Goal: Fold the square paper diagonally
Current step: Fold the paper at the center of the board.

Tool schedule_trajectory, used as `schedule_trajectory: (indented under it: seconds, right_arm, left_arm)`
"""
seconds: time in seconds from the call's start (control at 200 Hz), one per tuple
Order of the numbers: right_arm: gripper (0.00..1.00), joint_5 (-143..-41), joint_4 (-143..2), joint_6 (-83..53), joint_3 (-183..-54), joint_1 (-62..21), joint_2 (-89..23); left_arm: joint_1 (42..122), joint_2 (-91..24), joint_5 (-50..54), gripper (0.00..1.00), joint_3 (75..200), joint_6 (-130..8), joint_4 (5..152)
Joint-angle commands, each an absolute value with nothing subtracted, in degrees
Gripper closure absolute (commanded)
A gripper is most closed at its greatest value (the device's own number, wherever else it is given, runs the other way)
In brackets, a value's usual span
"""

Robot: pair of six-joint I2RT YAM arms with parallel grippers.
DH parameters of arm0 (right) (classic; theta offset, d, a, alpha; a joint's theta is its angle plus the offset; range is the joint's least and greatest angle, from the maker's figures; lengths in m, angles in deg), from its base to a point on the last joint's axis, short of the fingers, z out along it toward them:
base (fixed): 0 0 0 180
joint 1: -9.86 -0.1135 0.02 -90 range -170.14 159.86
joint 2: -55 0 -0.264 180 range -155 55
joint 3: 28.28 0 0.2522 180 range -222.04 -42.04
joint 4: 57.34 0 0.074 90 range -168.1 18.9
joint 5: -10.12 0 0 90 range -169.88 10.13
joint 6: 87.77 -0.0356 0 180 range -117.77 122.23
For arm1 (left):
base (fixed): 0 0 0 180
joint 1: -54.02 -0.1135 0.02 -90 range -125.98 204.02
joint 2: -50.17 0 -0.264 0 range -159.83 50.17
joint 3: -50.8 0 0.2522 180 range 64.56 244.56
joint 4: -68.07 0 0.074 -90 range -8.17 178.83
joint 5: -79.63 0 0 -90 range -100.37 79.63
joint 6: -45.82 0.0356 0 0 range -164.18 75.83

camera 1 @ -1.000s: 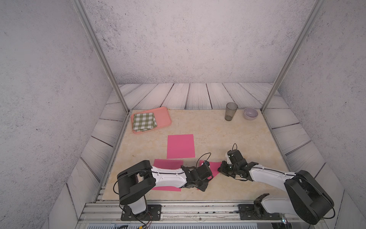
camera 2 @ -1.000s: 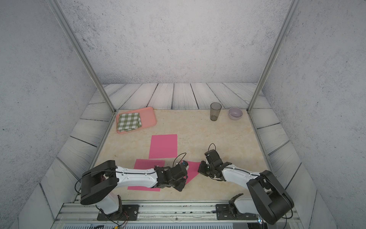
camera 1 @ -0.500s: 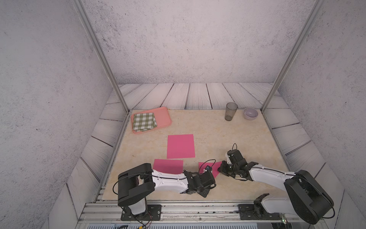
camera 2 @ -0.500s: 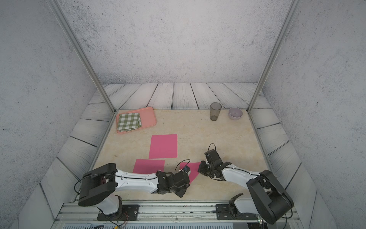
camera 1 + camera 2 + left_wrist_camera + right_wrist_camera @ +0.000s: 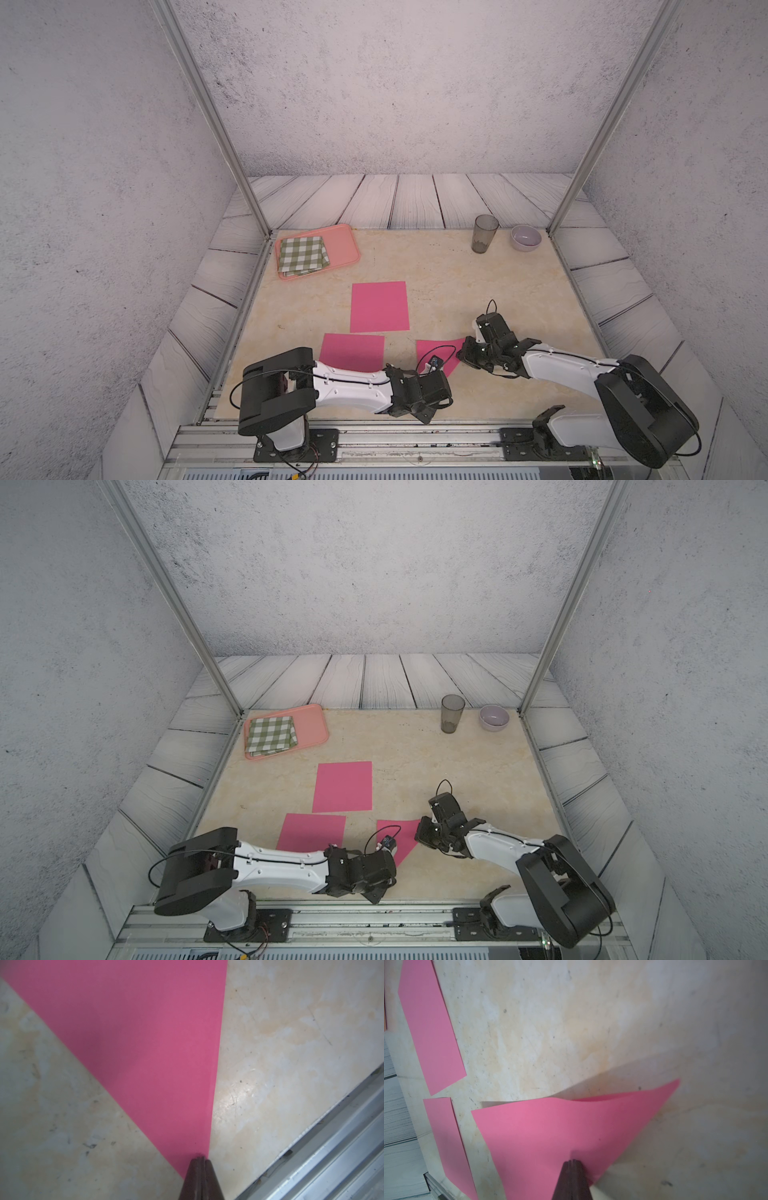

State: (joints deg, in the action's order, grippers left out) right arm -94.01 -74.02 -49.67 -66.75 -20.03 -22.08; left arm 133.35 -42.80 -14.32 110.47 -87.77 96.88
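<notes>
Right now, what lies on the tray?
A folded green checked cloth lies on the tray and covers part of it. Anything under the cloth is hidden.

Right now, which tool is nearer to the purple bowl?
Right. The right tool rests on the folded paper's corner toward the bowl; the left tool is at its near corner, farther away.

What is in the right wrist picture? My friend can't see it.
The shut right gripper rests its tip on the pink paper triangle, folded, its top layer lifting along one edge. A flat pink sheet and a second pink sheet lie nearby on the beige table.
</notes>
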Motion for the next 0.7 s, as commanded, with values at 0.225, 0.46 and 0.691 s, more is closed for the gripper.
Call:
schedule_trajectory:
  seconds: [0.225,0.46,0.691]
  right_arm:
    - [1.00,-85.6,-85.2,-49.1,-62.6,-19.8,-27.5]
    - [1.00,-85.7,-85.3,-49.2,-62.6,-19.8,-27.3]
    - [1.00,-85.8,-85.8,-48.7,-63.0,-19.8,-27.4]
  left_arm:
    - [135.3,-36.7,-17.0,1.00,108.7,-90.0,110.8]
    - [131.6,-19.9,-28.5,1.00,114.7,-87.3,118.4]
    - [125.6,-20.0,-17.3,1.00,116.8,-82.1,102.9]
